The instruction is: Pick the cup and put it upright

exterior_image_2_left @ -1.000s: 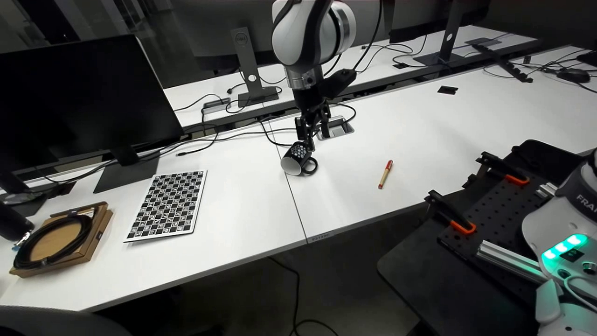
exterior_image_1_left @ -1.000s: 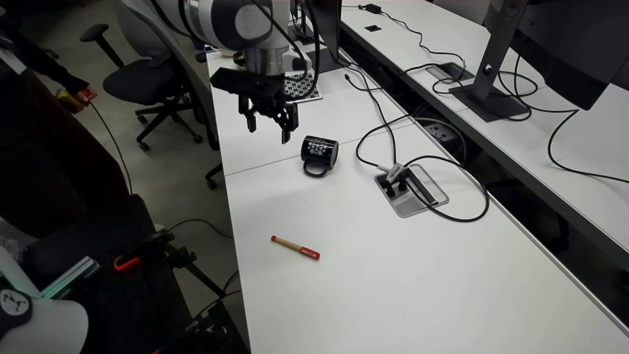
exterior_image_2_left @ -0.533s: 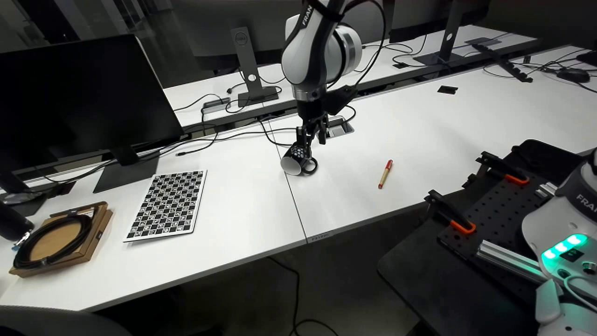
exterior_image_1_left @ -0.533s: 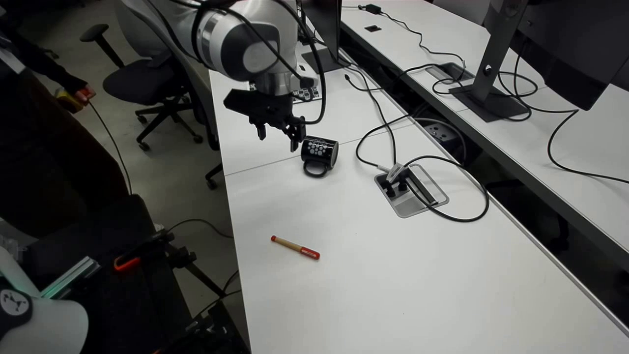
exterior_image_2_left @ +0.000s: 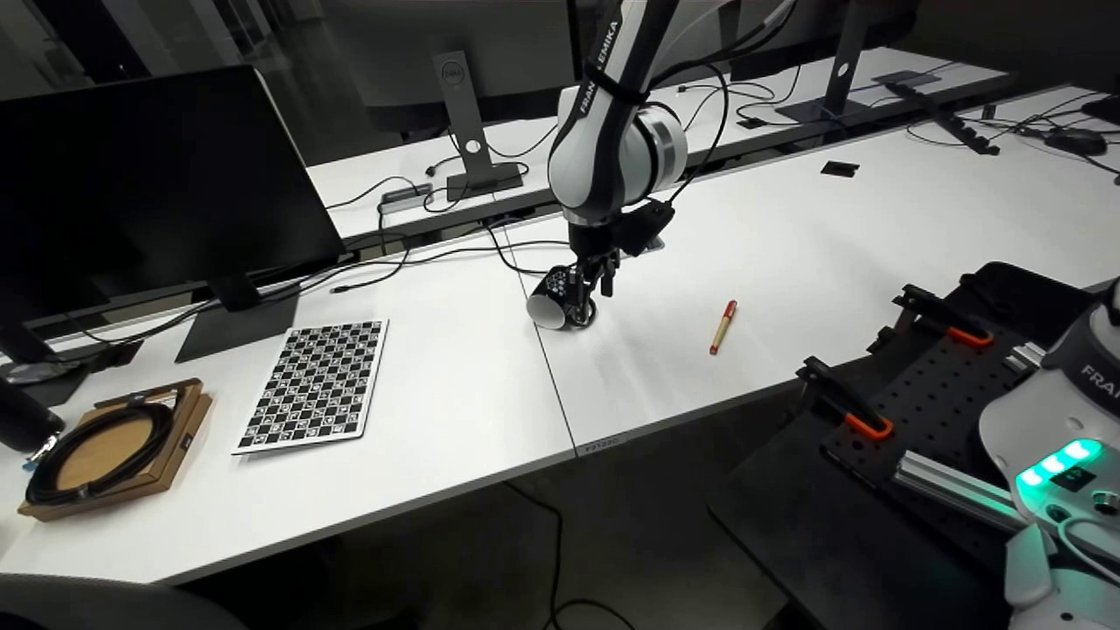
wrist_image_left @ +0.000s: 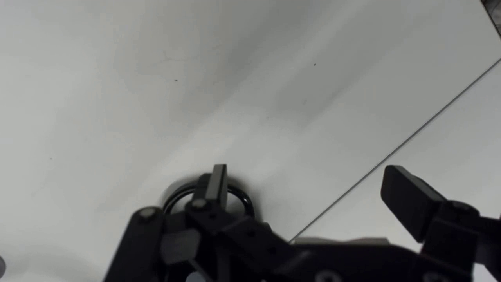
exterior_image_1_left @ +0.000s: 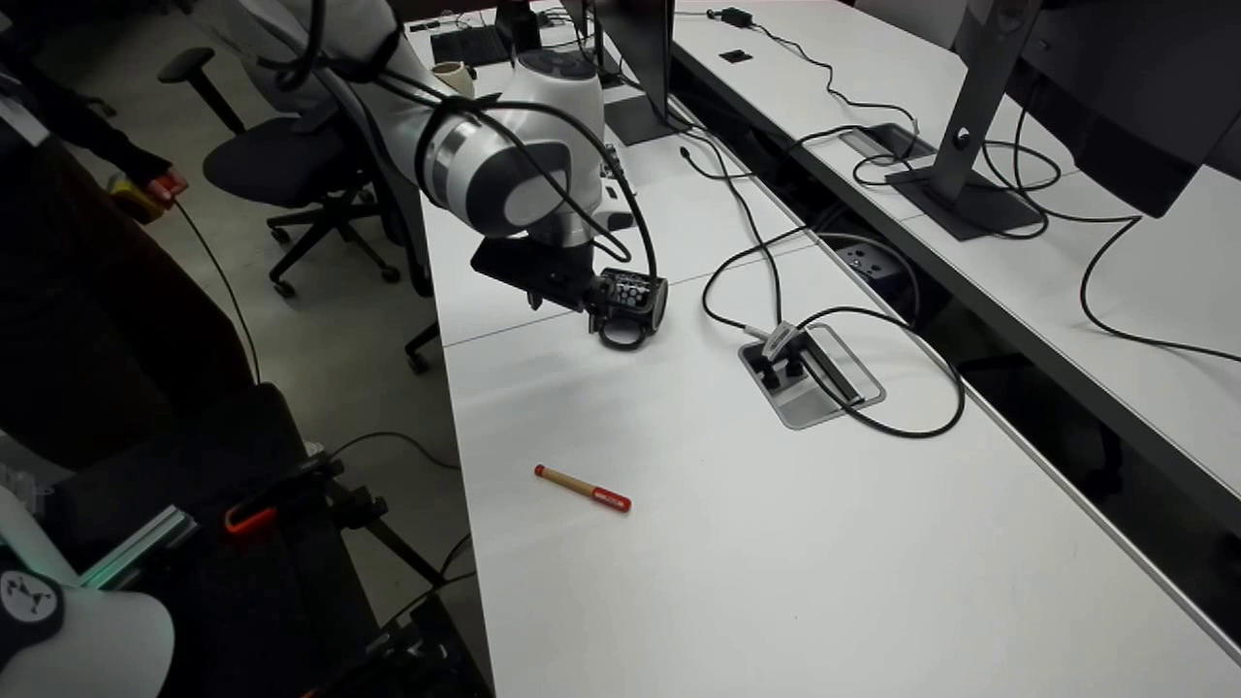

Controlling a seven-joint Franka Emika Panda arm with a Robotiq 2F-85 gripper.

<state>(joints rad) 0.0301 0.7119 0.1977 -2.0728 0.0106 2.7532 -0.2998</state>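
“FRAN… EMIKA” on robot arm (exterior_image_2_left: 605, 149), “DELL” on monitor stand (exterior_image_2_left: 466, 114)

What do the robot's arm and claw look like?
The arm is white and rounded, with dark grey patches, a silver band and lettering that includes EMIKA. Black cables run along it. The claw is black, with two fingers; one shows a grey strip in the wrist view.

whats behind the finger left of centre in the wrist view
Behind that finger is the handle of the black mug, with white desk showing through its loop. Handle parts directly behind the finger are covered; the mug's body is mostly hidden there too.
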